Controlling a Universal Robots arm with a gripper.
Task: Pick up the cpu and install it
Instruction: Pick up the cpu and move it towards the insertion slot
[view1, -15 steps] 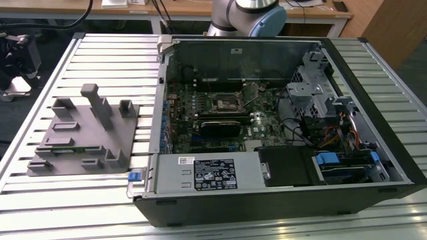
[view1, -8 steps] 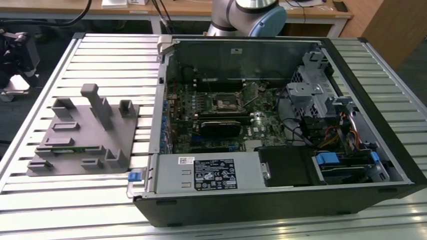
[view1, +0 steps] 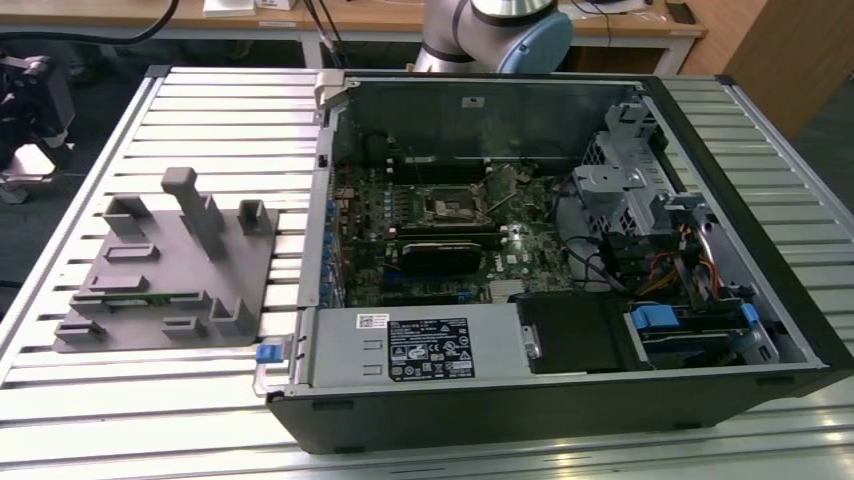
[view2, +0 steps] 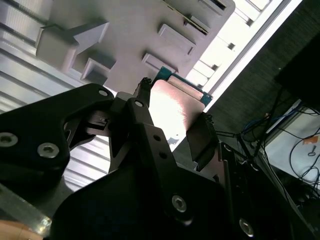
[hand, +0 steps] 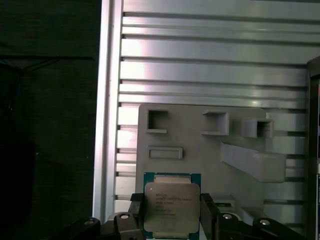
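In both wrist views my gripper (hand: 171, 220) (view2: 175, 106) is shut on the cpu (hand: 171, 206) (view2: 169, 114), a flat square chip with a silvery top and a green rim. One black finger (hand: 136, 216) presses each of two opposite edges. I hold the chip in the air above the grey holder plate (hand: 200, 145) (view2: 130, 35). In the exterior view the dark, metal-framed socket (view1: 447, 208) sits on the motherboard inside the open computer case (view1: 561, 400).
The grey holder plate (view1: 174, 270) with raised blocks lies on the slatted metal table (view1: 214, 110), on the exterior view's left of the case. The table's edge (hand: 105, 100) borders dark floor. Drive cages and cables (view1: 641, 220) crowd the case's right side. The arm's base (view1: 494, 35) stands behind the case.
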